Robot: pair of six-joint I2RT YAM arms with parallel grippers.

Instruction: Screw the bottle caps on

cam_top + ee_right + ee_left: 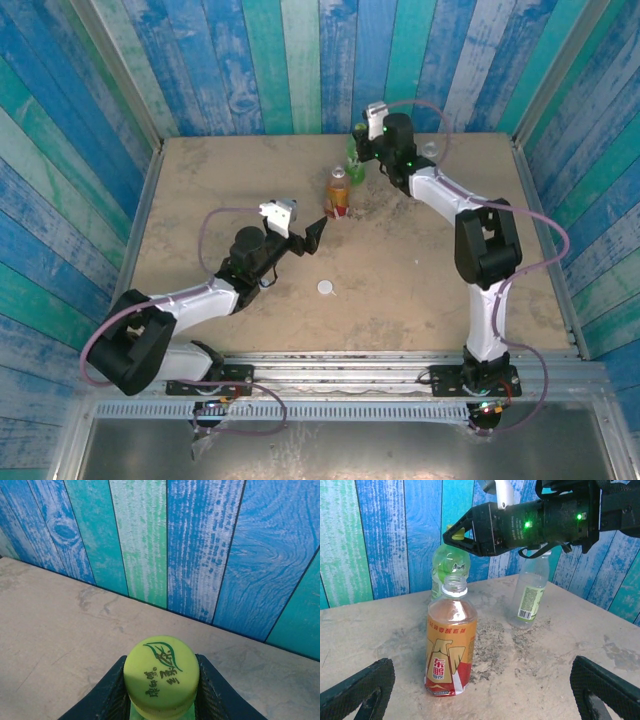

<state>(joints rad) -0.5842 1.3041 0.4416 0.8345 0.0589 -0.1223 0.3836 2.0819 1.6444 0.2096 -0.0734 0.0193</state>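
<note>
One yellow-green round plastic cap point(161, 672) sits clamped in my right gripper point(161, 700) atop the green plastic bottle point(449, 572) by the far wall point(200, 545); I must hold it level and press lightly while twisting.

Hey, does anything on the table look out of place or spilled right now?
A white cap lies loose on the table, well apart from the amber bottle, which stands upright with its neck open and uncapped. No spilled liquid shows.
</note>
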